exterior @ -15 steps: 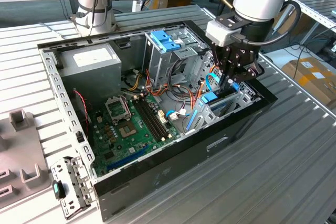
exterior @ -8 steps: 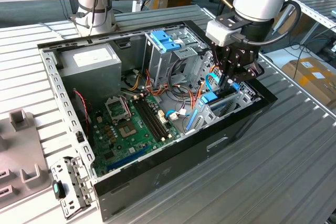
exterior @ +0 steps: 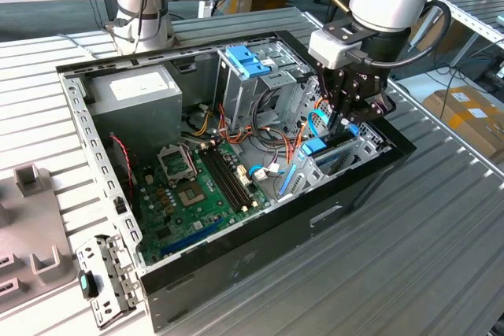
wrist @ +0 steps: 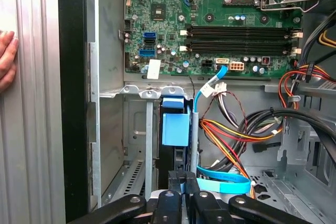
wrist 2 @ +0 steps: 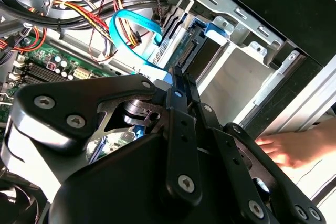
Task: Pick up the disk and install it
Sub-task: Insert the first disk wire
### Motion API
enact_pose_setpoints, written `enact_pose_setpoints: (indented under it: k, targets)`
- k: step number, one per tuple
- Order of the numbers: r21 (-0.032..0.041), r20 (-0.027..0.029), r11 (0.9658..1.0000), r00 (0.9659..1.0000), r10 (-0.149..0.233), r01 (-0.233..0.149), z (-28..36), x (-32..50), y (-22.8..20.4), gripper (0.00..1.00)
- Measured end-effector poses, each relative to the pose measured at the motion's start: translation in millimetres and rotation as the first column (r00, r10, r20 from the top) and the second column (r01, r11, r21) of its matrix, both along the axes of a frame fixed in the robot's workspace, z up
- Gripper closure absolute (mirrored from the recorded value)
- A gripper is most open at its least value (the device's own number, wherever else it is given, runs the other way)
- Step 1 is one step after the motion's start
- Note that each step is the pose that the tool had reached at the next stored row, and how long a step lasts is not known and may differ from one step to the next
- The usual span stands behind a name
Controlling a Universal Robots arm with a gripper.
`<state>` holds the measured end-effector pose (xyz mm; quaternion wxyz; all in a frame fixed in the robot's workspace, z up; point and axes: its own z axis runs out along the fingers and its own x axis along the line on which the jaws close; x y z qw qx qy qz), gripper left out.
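The disk [wrist: 175, 128] stands on edge in the metal drive bay [exterior: 354, 155] at the front corner of the open computer case [exterior: 260, 241], on the exterior view's right. Its light-blue carrier rail [wrist 2: 210, 27] shows along the top edge. My gripper [exterior: 335, 123] reaches straight down over that bay. In both wrist views the black fingers [wrist: 169, 182] sit close together on the blue rail, so my gripper [wrist: 182, 179] is shut on the disk. The drive's grey body is mostly hidden by the bay walls and my gripper [wrist 2: 178, 80].
A blue bracket [exterior: 248, 60] tops the tall drive cage, and the motherboard [exterior: 197, 186] and power supply [exterior: 138, 92] fill the case. A blue flat cable [wrist: 223, 184] and wire bundles [wrist: 236, 129] lie beside the bay. A person's hand [wrist 2: 286, 148] rests outside the case wall.
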<state>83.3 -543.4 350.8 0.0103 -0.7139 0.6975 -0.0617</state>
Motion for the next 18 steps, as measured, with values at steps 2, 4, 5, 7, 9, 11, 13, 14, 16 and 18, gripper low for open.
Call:
enact_pose_setpoints:
  k: [2,4,5,7,9,11,13,14,16,18]
  targets:
    - [-0.0001,0.0,1.0,1.0,0.0,0.0,0.0,0.0,0.0,0.84]
    - [-0.0002,-0.0029,1.0,1.0,0.0,0.0,0.0,-0.1,0.0,0.84]
    - [-0.0001,-0.0041,1.0,1.0,0.0,0.0,0.0,-0.1,0.0,0.84]
    - [-0.0002,-0.0079,1.0,1.0,0.0,0.0,0.0,0.0,0.0,0.84]
    - [-0.0001,-0.0094,1.0,1.0,0.0,0.0,0.0,0.4,0.0,0.84]
    - [-0.0001,-0.0102,1.0,0.9999,0.0,0.0,0.0,2.6,0.0,0.84]
    - [-0.0001,-0.0102,1.0,0.9999,0.0,0.0,0.0,2.6,0.0,0.84]
    - [0.0002,-0.0103,1.0,0.9999,0.0,0.0,0.0,2.7,-0.8,0.84]
    - [0.001,-0.0103,1.0,0.9999,0.0,0.0,0.0,2.7,-0.9,0.84]
    - [0.0063,-0.0101,1.0,0.9999,0.0,0.0,0.0,2.6,-1.0,0.84]
